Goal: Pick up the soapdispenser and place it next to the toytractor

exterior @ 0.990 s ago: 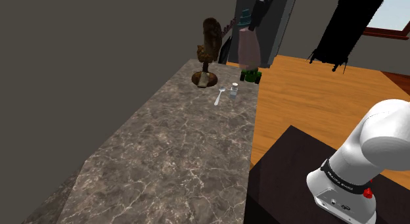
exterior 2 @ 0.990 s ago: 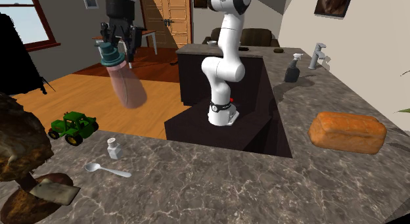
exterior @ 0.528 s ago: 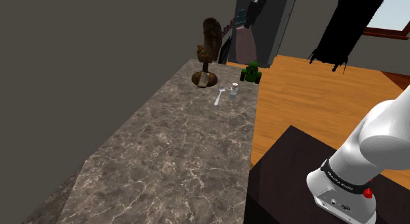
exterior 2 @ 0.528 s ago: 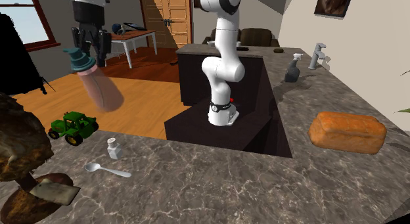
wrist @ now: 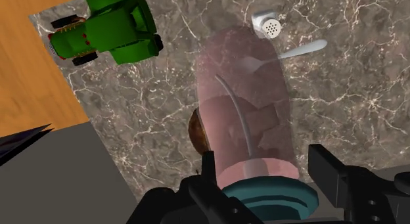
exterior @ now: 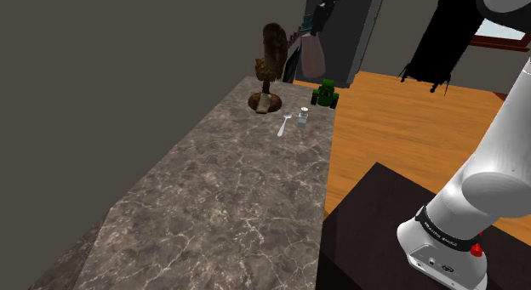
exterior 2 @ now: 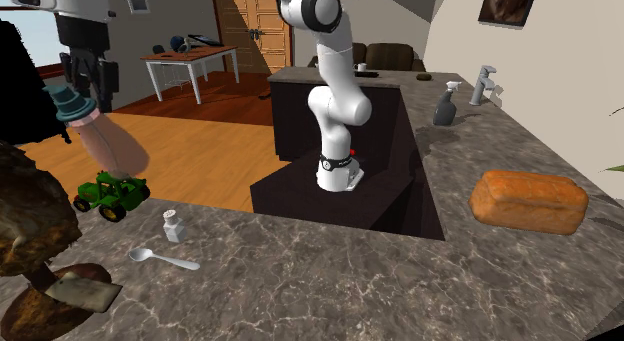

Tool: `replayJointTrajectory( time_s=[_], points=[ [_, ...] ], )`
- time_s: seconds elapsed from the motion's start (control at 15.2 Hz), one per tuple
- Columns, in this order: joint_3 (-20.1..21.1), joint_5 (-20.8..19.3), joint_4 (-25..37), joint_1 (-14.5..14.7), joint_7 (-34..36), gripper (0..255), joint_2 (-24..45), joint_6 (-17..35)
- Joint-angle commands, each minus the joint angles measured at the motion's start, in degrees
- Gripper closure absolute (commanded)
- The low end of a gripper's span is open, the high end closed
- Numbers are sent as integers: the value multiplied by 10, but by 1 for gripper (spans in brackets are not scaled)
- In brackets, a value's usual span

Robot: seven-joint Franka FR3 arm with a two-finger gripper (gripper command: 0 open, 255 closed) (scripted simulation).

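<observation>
Clasping pink soap dispenser [wrist: 243, 104] at teal cap; jaws nr toy tractor [wrist: 108, 29].

Down below the gripper [wrist: 263, 167], a small white shaker [wrist: 267, 23] is standing on the marbled counter [wrist: 348, 98], with a pale spoon [wrist: 299, 50] lying near it. A brown figure on a round base [exterior: 270, 69] is rising close by. Well away from the gripper, a bread loaf [exterior 2: 528, 201] is sitting alone, with a spray bottle [exterior 2: 445, 101] and tap [exterior 2: 485, 84] beyond it.
</observation>
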Motion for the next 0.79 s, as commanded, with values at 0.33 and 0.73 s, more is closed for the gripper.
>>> replayJointTrajectory(
  time_s=[0.33, 0.73],
  points=[
    [-6, 60, 265, -69, -45, 255, 197, -78],
    [-6, 55, 183, -58, -51, 255, 175, -18]
  ],
)
